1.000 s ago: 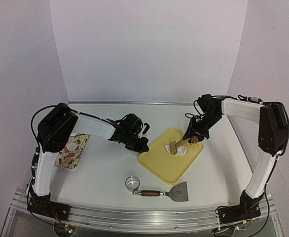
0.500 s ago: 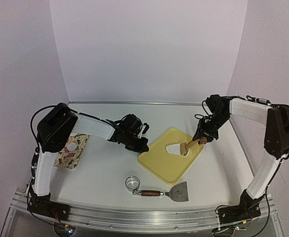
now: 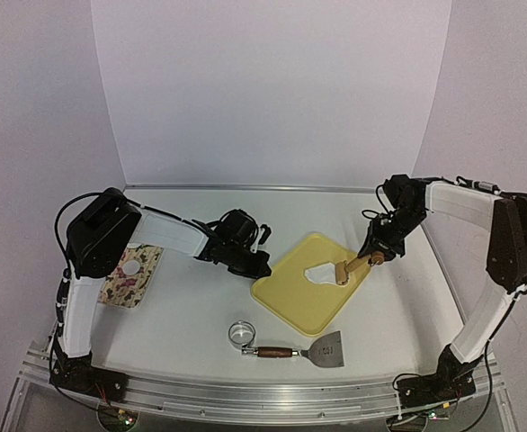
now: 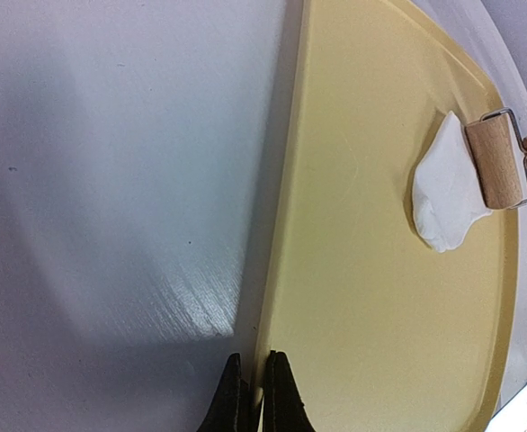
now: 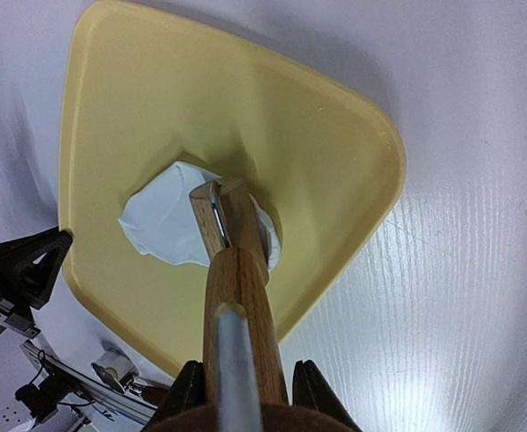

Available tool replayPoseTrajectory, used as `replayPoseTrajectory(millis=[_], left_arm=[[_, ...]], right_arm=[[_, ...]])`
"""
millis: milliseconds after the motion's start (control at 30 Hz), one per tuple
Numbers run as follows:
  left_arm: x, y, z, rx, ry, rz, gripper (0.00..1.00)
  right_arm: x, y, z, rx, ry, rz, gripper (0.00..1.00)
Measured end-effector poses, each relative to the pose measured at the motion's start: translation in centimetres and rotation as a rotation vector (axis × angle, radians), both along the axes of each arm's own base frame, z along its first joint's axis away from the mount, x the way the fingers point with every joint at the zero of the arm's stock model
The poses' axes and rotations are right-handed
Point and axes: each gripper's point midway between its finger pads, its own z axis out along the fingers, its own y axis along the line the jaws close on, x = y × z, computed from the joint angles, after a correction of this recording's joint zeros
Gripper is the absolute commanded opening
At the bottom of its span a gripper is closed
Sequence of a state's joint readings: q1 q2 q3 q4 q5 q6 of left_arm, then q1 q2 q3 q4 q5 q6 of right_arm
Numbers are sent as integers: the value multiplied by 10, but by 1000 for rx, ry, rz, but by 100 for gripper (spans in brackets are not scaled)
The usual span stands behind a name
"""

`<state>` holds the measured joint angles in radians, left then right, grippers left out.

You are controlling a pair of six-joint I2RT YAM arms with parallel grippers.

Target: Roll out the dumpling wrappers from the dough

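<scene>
— What has changed?
— The roller [image 3: 344,270], its handle clamped in the right gripper [image 3: 378,256], has travelled rightward across the dough [image 3: 320,270] to its right end.
— And the dough?
— A flat, uneven patch on the yellow board [image 3: 290,301]; it likely needs more passes. The left gripper [image 3: 250,264] is closed on the board's left rim, holding it.

A robot lab booth, not a kitchen: bare white panels [image 3: 272,90] box in a white desk [image 3: 192,310], with left arm [image 3: 169,232] and right arm [image 3: 457,200] bolted to an aluminium rail [image 3: 263,393].
</scene>
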<state>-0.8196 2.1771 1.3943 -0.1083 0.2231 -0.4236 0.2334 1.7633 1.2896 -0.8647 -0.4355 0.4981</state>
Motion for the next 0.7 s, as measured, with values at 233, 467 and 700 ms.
replayPoseTrajectory(millis=[233,467,700], left_arm=[[-1,1,0,-7,-2,4,0],[0,1,0,-8,-3,8,0],[0,1,0,-10,0,13,0]], right_arm=[[-2,-7,0,1,3,-17,0],[-4,-15,2,5,13,-38,0],[-7,-24,4,1,21,-46,0]])
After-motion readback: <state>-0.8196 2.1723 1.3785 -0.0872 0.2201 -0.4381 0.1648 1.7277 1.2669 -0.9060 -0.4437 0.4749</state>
